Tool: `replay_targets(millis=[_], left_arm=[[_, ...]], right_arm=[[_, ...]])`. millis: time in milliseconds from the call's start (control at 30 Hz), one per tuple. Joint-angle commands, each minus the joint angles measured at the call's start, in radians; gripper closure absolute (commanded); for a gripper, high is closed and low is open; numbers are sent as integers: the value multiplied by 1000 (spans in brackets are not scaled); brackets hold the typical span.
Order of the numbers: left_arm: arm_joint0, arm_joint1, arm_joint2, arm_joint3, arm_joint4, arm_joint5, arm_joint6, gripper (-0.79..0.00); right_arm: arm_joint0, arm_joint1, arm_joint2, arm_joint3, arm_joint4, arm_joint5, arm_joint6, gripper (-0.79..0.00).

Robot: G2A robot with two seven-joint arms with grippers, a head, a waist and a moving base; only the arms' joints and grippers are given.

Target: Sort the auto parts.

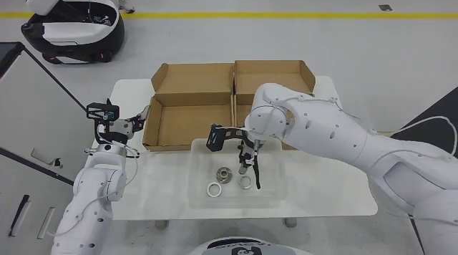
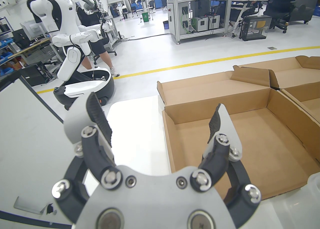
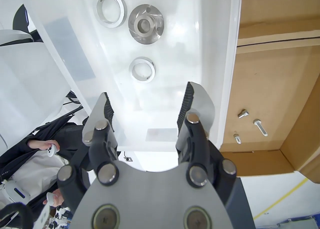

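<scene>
Parts: three bare metal pieces lie flat in the clear tray (image 3: 232, 40) at the front of the table (image 1: 336, 190). They are a big ring (image 3: 122, 10), a flange (image 3: 155, 21) just beside it, and a small ring (image 3: 151, 71) apart from both.
Handling: I judge all three stiff, smooth and heavy for their bulk. They are not fragile, but are likely to skate on the slick tray floor. Lying flat, they offer little height to pinch.
Hold: on either ring I would put one finger inside the hole and one outside, and close on the band. On the flange I would take the raised hub, or span the rim.
Right arm: my right gripper (image 3: 147, 92) hangs over the tray, pointing down. Its fingers are apart with nothing between them, and the small ring is the nearest part, just ahead of the tips.
Left arm: my left gripper (image 2: 155, 101) sits near the table's left edge, just beside the left box (image 2: 237, 140). Its jaws are spread wide and it carries nothing.
Boxes: two open cardboard boxes stand side by side behind the tray. The right box (image 3: 262, 85) holds three bolts (image 3: 260, 127).
Stage: I judge the bolts sorted and the tray's three pieces still to go; none is in hand.
Risk: a shallow pinch may flick a ring away across the tray.
</scene>
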Motion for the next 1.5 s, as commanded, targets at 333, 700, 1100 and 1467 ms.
replay_targets(millis=[333,700,1100,1467], left_arm=[[0,0,0,0,0,0,0,-785],[0,0,0,0,0,0,0,-785],[0,0,0,0,0,0,0,-785],[0,0,0,0,0,0,0,-785]], right_arm=[[-51,-15,-47,29,-81,12,12,-391],[-73,-57,-90,77,-153,14,-2,-357],[-97,-107,-103,128,-227,8,-27,-339],[-119,-132,-99,167,-258,17,-36,-317]])
